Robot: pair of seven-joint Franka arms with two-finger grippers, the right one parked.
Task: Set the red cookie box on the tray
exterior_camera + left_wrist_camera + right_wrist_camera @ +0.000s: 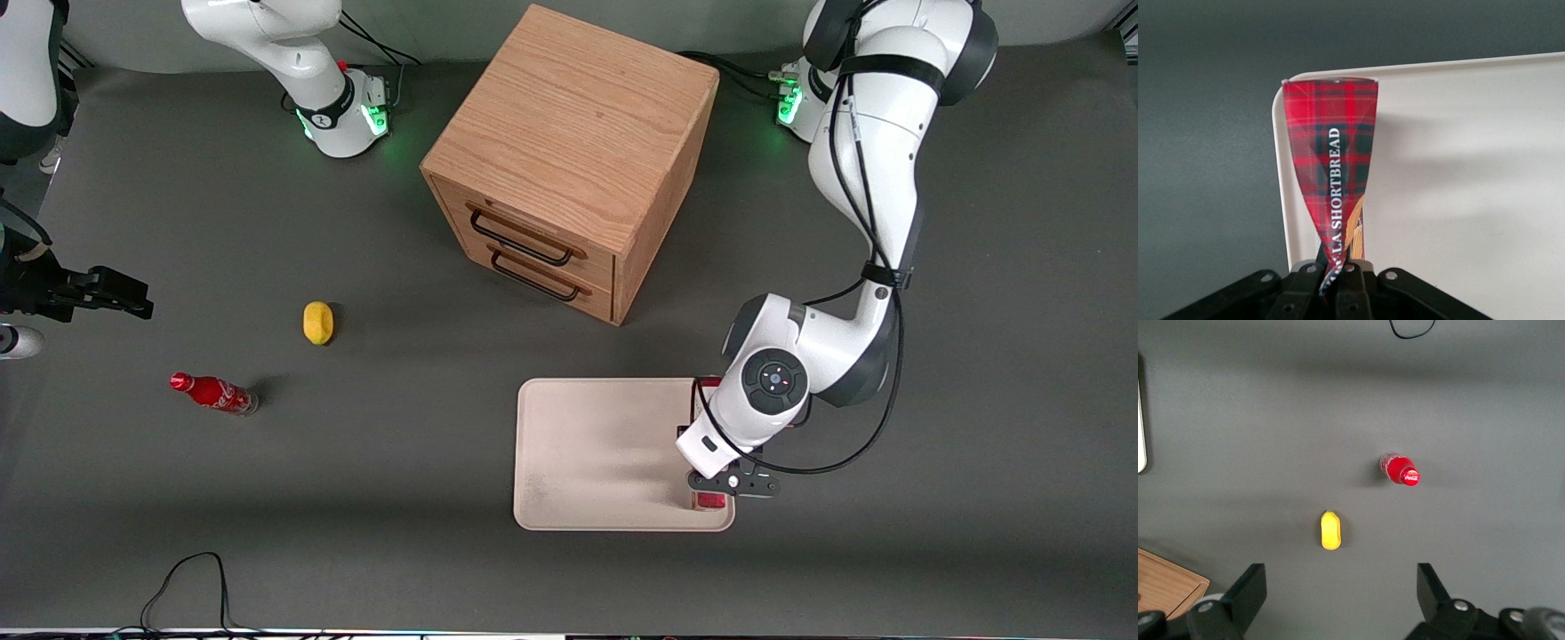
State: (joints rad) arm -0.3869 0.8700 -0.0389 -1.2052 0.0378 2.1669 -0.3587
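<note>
Nearest the front camera, the tool (731, 483) hangs over the tray (605, 453) at its edge toward the working arm's end of the bench (356, 498), its 2 fingers (1305, 283) clamped on the box (1331, 180), which it holds edge-on; the wrist view shows the tartan side running along the tray's rim. The carry looks done. What is left, I judge, is lowering, letting go and lifting clear; whether the box already touches the tray cannot be told. Farther off stand a bottle (212, 392), a lemon (318, 322) and a cabinet (569, 160).
</note>
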